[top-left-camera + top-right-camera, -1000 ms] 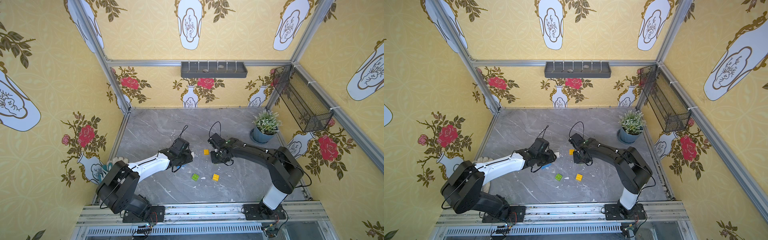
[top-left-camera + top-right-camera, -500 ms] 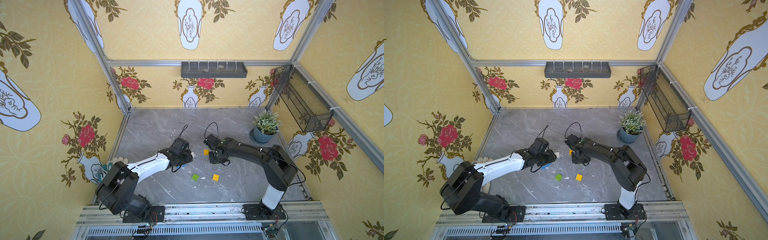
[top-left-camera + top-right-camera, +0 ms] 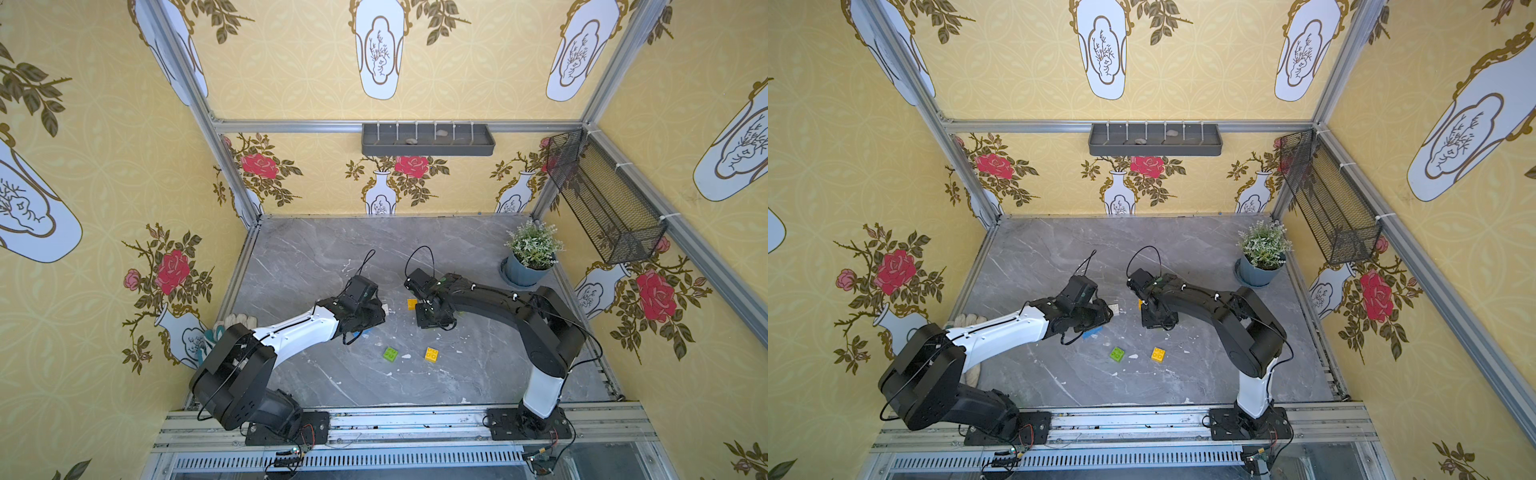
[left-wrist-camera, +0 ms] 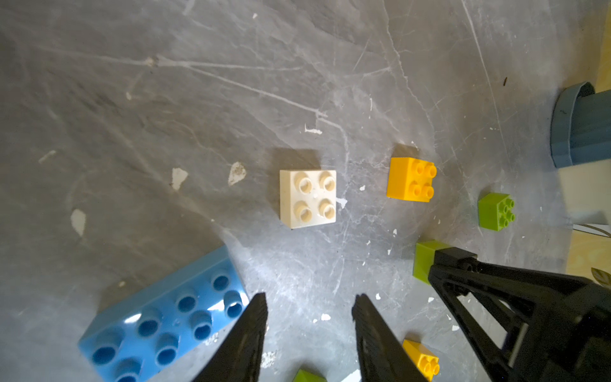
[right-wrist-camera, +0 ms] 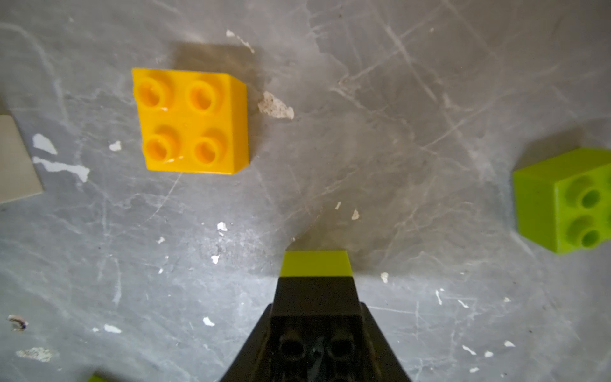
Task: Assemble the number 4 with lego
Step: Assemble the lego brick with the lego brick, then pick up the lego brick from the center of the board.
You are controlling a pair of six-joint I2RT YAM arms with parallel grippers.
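Observation:
The lego lies as loose bricks on the grey floor; the number 4 is out of view. My right gripper (image 5: pixel 315 287) is opening at a lime green brick (image 5: pixel 315 263) low over the floor, beside a yellow brick (image 5: pixel 191 122). Another green brick (image 5: pixel 562 201) lies further off. My left gripper (image 4: pixel 309 297) is open and empty, between the long blue brick (image 4: pixel 165 324) and the white brick (image 4: pixel 307 198). In a top view, a green brick (image 3: pixel 390 354) and a yellow brick (image 3: pixel 431 354) lie nearer the front, with the right gripper (image 3: pixel 432 318) behind them.
A potted plant (image 3: pixel 528 266) stands at the back right. A black mesh basket (image 3: pixel 602 199) hangs on the right wall and a grey shelf (image 3: pixel 428 139) on the back wall. Pale gloves (image 3: pixel 239 322) lie by the left wall.
My right arm has shifted slightly to the left, closer to the yellow brick. The left arm has not moved.

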